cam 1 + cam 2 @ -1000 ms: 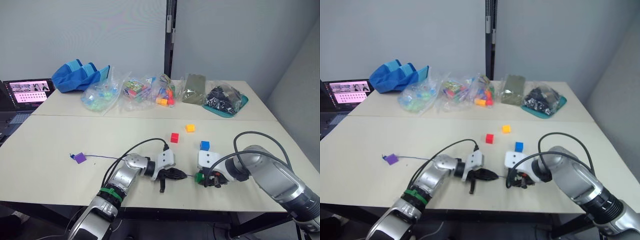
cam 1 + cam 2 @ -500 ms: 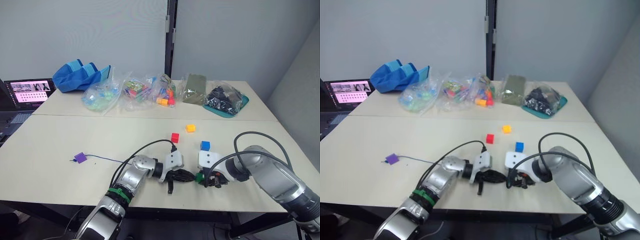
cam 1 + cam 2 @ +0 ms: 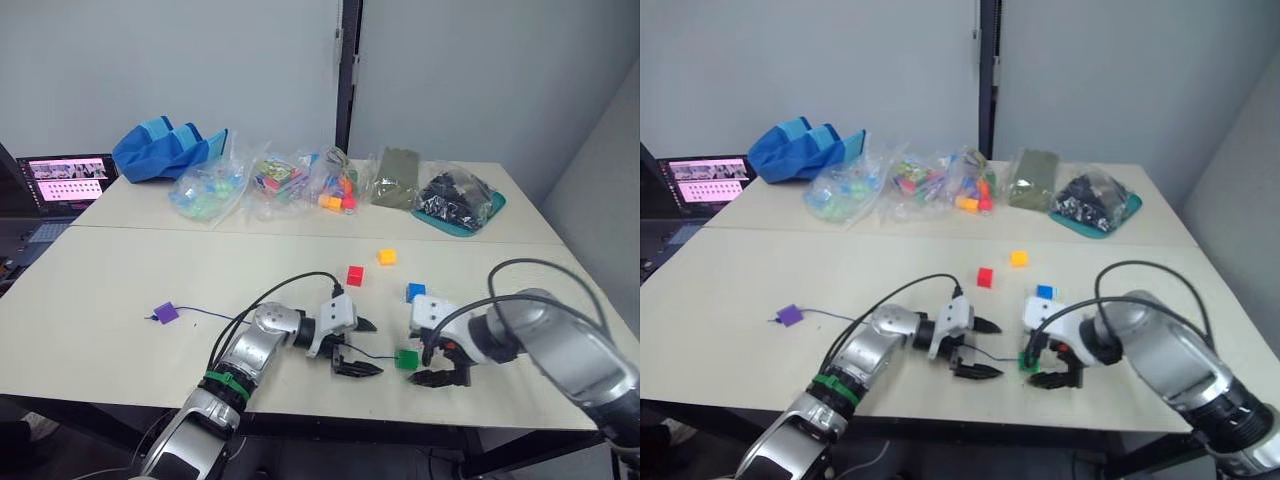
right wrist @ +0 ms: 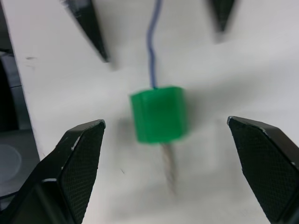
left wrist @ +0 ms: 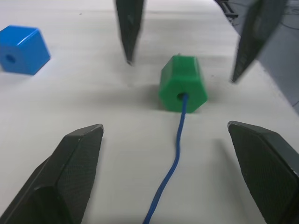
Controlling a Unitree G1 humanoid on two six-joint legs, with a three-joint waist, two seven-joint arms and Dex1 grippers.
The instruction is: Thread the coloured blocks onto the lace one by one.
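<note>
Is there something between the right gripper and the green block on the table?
Nothing visible. The green block lies on bare table between the open jaws of the right gripper, with only the lace running through it.

- Green block (image 3: pixel 405 359) lies near the table's front edge, threaded on the dark-blue lace (image 5: pixel 173 164).
- Purple block (image 3: pixel 166 313) sits at the lace's far end.
- Red block (image 3: pixel 354 275), orange-yellow block (image 3: pixel 386 257), blue block (image 3: pixel 415 292) lie loose mid-table.

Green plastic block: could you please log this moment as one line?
green plastic block: on thin dark-blue lace, resting on white table | left gripper: open | right gripper: open | holding: nothing
</note>
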